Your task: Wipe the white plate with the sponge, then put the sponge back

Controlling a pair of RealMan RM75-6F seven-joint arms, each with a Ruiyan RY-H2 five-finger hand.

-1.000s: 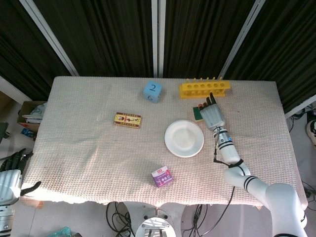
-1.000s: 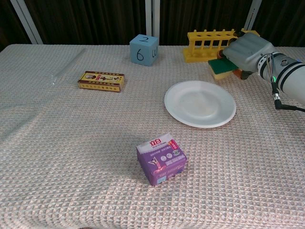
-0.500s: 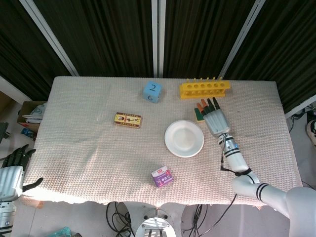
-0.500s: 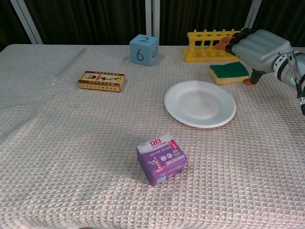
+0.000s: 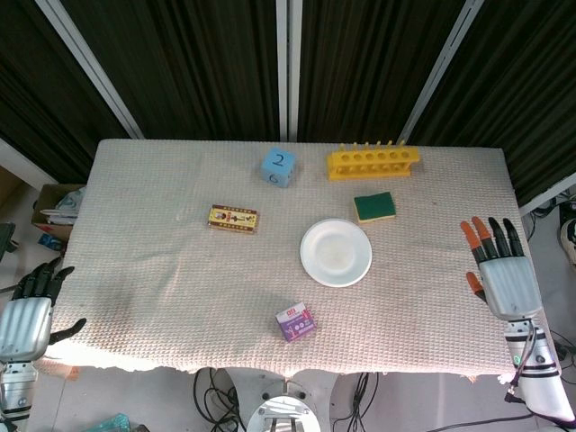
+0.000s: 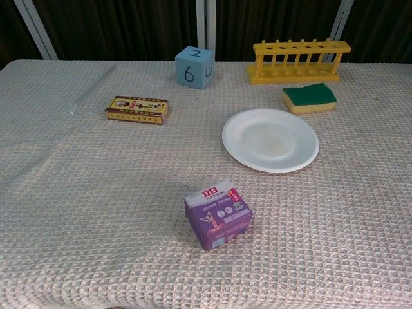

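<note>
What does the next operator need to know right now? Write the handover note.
Left hand: open, holding nothing, off the table's left edge.
Right hand: open, fingers spread, holding nothing, at the table's right edge, well away from the sponge.
Sponge: lying green side up on the cloth, between the yellow rack and the plate, touching neither.
Plate: in the middle of the table, nothing on it.
Done: sponge is down and released. Whether the plate was wiped cannot be told from these views.
Left: if the wipe was done, nothing; otherwise pick up the sponge, wipe, and return it.
</note>
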